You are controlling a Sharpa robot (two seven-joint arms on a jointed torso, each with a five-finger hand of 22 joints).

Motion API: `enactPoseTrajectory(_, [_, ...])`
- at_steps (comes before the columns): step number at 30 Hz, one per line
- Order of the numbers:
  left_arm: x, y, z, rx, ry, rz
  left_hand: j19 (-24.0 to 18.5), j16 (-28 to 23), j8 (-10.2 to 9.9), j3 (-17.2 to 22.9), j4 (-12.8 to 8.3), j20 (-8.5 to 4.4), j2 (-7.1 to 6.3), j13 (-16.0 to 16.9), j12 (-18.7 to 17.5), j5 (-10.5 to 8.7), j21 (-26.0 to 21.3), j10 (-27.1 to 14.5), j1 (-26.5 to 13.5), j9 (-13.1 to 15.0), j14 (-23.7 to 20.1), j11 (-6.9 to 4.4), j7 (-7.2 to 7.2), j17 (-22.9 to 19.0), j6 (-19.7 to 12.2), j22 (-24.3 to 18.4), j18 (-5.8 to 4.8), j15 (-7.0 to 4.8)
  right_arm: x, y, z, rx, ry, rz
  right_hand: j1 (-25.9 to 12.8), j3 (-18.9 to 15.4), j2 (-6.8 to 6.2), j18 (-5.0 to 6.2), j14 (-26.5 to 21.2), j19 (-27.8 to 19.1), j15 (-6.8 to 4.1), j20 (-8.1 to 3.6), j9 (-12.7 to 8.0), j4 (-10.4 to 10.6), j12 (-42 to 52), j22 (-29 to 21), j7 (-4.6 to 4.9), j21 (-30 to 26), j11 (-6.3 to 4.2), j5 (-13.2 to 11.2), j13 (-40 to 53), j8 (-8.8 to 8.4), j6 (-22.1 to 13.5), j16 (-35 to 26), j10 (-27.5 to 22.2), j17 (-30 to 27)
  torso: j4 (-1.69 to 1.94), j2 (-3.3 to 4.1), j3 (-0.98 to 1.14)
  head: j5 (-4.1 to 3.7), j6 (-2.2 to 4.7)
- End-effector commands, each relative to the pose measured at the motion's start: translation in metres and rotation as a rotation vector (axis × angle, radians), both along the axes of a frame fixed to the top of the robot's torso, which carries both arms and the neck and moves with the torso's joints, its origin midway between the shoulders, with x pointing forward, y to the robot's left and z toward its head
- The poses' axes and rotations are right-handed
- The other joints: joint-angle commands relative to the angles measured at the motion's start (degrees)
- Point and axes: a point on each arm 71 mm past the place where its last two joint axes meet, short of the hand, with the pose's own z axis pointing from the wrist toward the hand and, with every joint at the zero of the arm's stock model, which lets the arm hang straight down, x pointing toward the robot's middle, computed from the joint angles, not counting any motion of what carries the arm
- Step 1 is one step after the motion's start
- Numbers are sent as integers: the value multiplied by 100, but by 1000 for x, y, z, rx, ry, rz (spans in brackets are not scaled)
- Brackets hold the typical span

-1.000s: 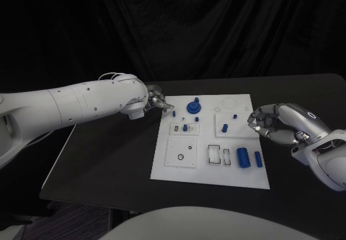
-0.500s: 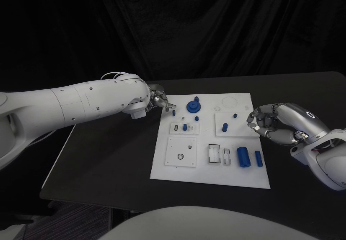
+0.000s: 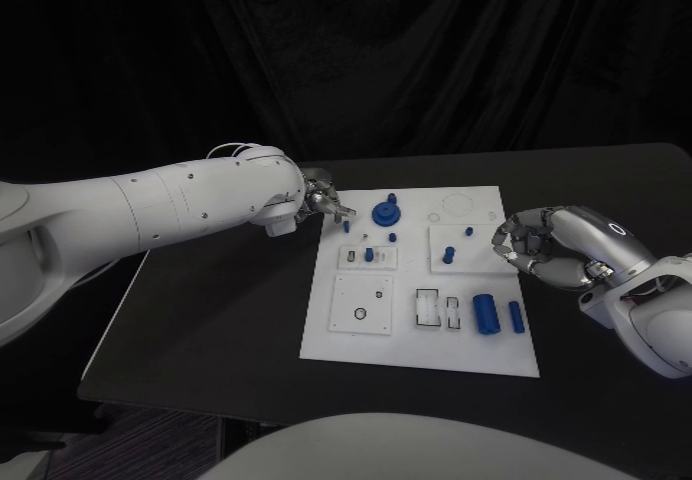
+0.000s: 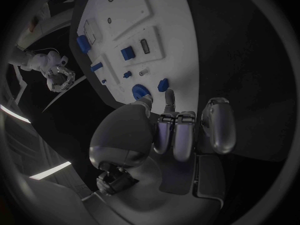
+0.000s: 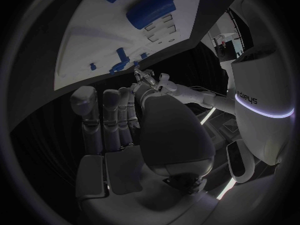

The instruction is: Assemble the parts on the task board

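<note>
Black table [image 3: 216,300]; left robot hand [image 3: 320,201] hides board's [image 3: 418,340] corner.

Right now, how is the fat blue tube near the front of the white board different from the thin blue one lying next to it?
The fat blue tube is much thicker than the thin blue tube. The fat tube lies nearer the board's middle; the thin tube lies nearer the task board's right edge. Both are blue, lie flat side by side, and neither hand touches them.

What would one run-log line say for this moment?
left hand: empty, at task board far-left corner, near round blue part | right hand: curled, empty, at board's right edge | parts unassembled
</note>
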Motion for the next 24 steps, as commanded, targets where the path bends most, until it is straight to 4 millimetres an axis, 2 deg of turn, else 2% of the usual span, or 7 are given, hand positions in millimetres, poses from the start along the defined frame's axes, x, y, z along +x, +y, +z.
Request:
enactPoseTrajectory(1, [1, -3, 1, -4, 8, -20, 1, -3, -22, -23, -11, 57, 69, 1502, 15, 2, -28, 595, 39, 0, 605, 29, -15, 1509, 26, 1042, 0, 45, 1, 0, 0, -6, 8, -8, 28, 22, 35, 110, -44, -35, -10, 17, 3, -3, -24, 565, 8, -33, 5, 30, -7, -9, -34, -38, 7, -8, 5, 5, -2, 2, 0])
enactPoseTrajectory(8, [2, -2, 0, 8, 19, -13, -7, -3, -20, -11, -59, 61, 78, 1502, 15, 65, -41, 595, 96, 11, 605, 23, -26, 1509, 63, 1039, 5, 42, 1, 0, -1, -8, 11, -7, 33, 22, 34, 111, -46, -37, -10, 17, 4, -5, -26, 563, 9, -39, 5, 42, -8, -8, -35, -43, 7, -13, -13, 12, -7, 14, 0])
enactPoseTrajectory(24, [3, -6, -2, 16, 36, -26, -15, -3, -2, -4, -88, 61, 89, 1502, 15, 98, -55, 595, 126, 31, 605, 14, -38, 1509, 107, 1035, 9, 37, 3, 1, -2, -12, 14, -7, 39, 23, 32, 111, -45, -35, -10, 17, 6, -7, -30, 563, 11, -43, 7, 62, -11, -6, -36, -46, 7, -15, 1, 16, -12, 5, 0])
